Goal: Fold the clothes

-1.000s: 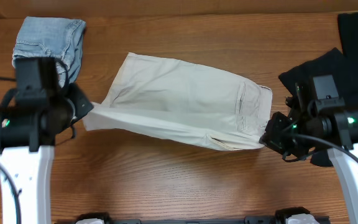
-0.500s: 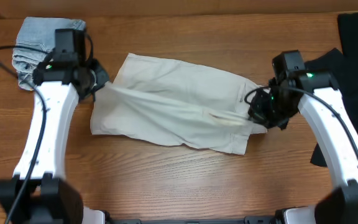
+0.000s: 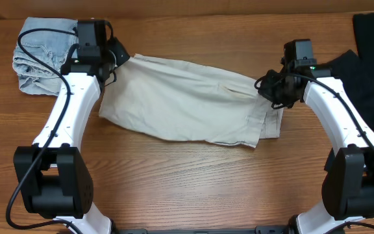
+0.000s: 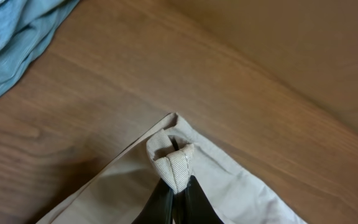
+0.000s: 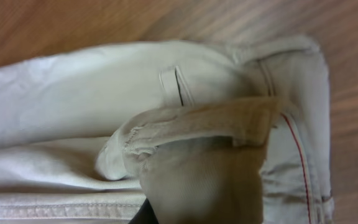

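The beige shorts (image 3: 187, 104) lie spread across the middle of the counter (image 3: 187, 195), running from upper left to centre right of the overhead frame. The left gripper (image 3: 117, 60) is at their upper-left corner. In the left wrist view its dark fingers (image 4: 163, 198) are pinched nearly together on a small bunched fold of hem, which is held well above the wood. The right gripper (image 3: 269, 91) is at the shorts' right end, closed narrow on the waistband. In the right wrist view a doubled flap of cloth by a belt loop (image 5: 178, 84) covers almost all of the fingers. The light-blue denim piece (image 3: 41, 47) is bunched at the upper left, behind the left arm. The black garments (image 3: 372, 58) lie at the right edge.
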Motion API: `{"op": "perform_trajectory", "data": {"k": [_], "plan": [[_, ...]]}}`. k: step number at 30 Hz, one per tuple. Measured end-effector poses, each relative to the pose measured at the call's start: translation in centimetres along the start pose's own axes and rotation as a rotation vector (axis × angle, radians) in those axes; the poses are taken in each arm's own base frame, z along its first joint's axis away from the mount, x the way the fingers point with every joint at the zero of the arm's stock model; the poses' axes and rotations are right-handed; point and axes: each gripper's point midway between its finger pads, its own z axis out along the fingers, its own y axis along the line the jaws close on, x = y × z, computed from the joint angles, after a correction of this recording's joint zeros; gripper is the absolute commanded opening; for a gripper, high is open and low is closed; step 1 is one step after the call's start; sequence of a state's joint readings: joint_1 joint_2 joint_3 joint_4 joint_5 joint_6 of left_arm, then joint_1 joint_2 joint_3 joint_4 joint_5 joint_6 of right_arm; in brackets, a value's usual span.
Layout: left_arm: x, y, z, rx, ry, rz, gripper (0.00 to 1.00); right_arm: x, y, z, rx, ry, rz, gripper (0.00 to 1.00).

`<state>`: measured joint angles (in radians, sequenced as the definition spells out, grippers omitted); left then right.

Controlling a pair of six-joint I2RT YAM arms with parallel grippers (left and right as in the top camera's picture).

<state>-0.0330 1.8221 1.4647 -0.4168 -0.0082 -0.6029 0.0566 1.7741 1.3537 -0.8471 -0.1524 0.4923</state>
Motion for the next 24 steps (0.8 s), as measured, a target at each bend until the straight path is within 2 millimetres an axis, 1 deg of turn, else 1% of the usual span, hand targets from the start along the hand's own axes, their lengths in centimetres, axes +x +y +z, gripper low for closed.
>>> {"op": "perform_trajectory", "data": {"k": [4, 8, 9, 10, 11, 12, 13, 14, 15, 16, 17, 19, 22, 24], "plan": [[-0.2, -0.8, 0.0, 0.017, -0.022, 0.009, 0.04, -2.2, 0.0, -0.2, -0.018, -0.078, -0.003, 0.04], [-0.2, -1.1, 0.0, 0.017, -0.025, 0.013, 0.06, -3.2, 0.3, -0.3, -0.03, -0.121, -0.016, 0.04], [-0.2, -1.0, 0.0, 0.015, -0.03, 0.013, 0.08, -3.5, 0.4, -0.4, -0.035, -0.131, -0.022, 0.05], [-0.4, -1.0, 0.1, 0.014, -0.035, 0.013, 0.14, -3.7, 0.6, -0.4, -0.041, -0.142, -0.027, 0.11], [-0.4, -1.0, 0.3, 0.014, -0.04, 0.013, 0.3, -4.1, 0.8, -0.4, -0.047, -0.156, -0.029, 0.23], [-0.5, -0.9, 0.6, 0.01, -0.047, 0.011, 0.53, -4.5, 0.9, -0.4, -0.048, -0.173, -0.036, 0.43], [-0.7, -0.7, 1.0, 0.0, -0.059, 0.011, 0.83, -5.1, 0.8, -0.3, -0.041, -0.2, -0.042, 0.68], [-1.0, -0.4, 1.3, -0.011, -0.075, 0.008, 1.0, -6.0, 0.6, -0.2, -0.034, -0.233, -0.038, 0.85], [-1.5, 0.0, 1.7, -0.021, -0.093, 0.004, 1.0, -7.0, 0.3, -0.2, -0.027, -0.267, -0.038, 0.97], [-1.8, 0.4, 2.1, -0.032, -0.108, -0.001, 1.0, -7.9, 0.0, -0.1, -0.024, -0.297, -0.037, 1.0], [-2.1, 0.9, 2.5, -0.044, -0.12, -0.006, 1.0, -8.9, -0.3, -0.1, -0.016, -0.332, -0.038, 1.0], [-2.2, 1.5, 2.9, -0.063, -0.127, -0.004, 1.0, -9.8, -0.8, -0.2, -0.006, -0.365, -0.04, 1.0], [-1.8, 2.4, 2.7, -0.101, -0.101, 0.018, 1.0, -9.7, -1.3, -0.3, 0.015, -0.351, -0.043, 1.0], [-1.1, 2.9, 2.2, -0.131, -0.061, 0.048, 1.0, -8.8, -1.3, -0.6, 0.024, -0.3, -0.058, 1.0]]}}
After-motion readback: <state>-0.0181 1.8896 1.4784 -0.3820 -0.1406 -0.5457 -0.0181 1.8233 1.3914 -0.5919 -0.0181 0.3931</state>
